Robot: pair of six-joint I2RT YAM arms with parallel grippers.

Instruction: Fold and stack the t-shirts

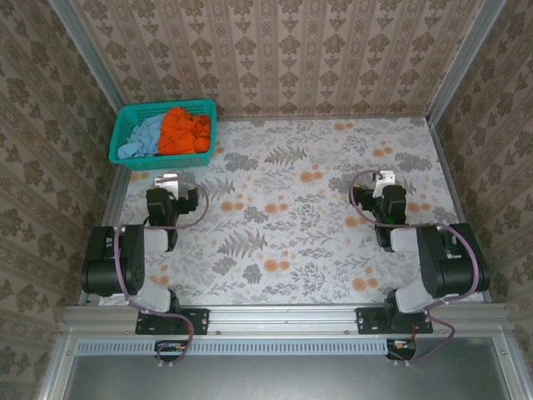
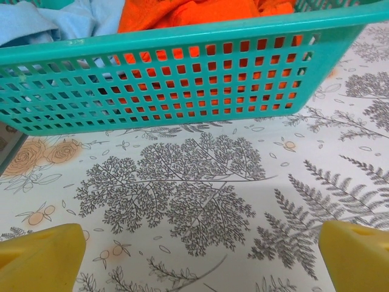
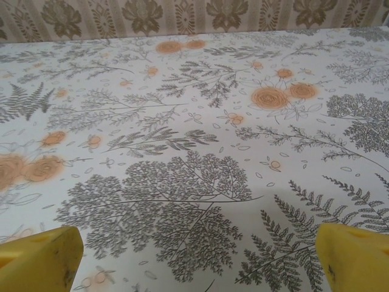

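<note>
An orange t-shirt and a pale blue t-shirt lie crumpled together in a teal mesh basket at the table's far left corner. The left wrist view looks at the basket's near wall, with the orange t-shirt and the blue t-shirt showing above the rim. My left gripper sits just in front of the basket, open, its yellow fingertips wide apart over bare table. My right gripper rests at the right side, open, with yellow fingertips apart and nothing between them.
The table has a floral and fern print cloth. Patterned walls and metal frame posts close in the back and both sides. Both arms are folded back near their bases at the near edge.
</note>
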